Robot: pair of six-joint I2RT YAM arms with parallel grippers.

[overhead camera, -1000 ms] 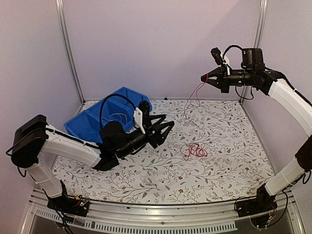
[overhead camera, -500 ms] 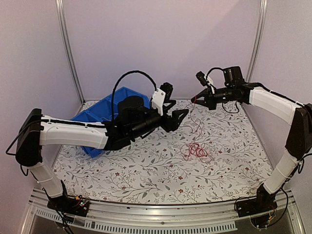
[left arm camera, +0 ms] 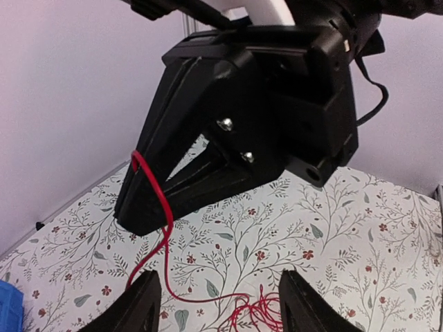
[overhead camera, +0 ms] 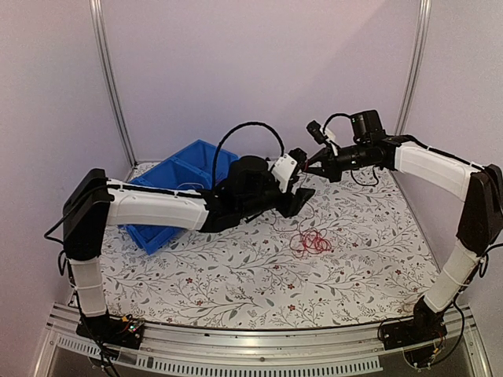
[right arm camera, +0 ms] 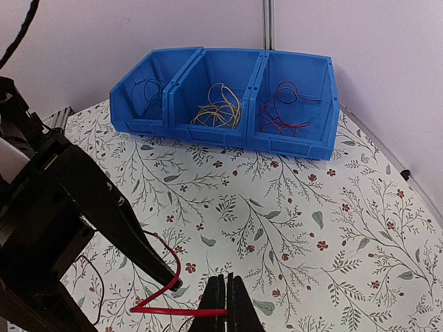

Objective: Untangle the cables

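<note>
My right gripper is shut on the end of a thin red cable, held above the table; its closed fingertips show in the right wrist view. The cable hangs down to a loose red bundle on the cloth. My left gripper is open and empty, right next to the right gripper. In the left wrist view the right gripper fills the top, and the red cable drops between my open left fingers, nearer the left one.
A blue three-compartment bin stands at the back left, also in the top view. It holds dark cables, yellow cables and red-and-dark cables. A floral cloth covers the table.
My left arm has swung right and stretched out to the right gripper. My right gripper has come down and to the left, still holding the red cable.
</note>
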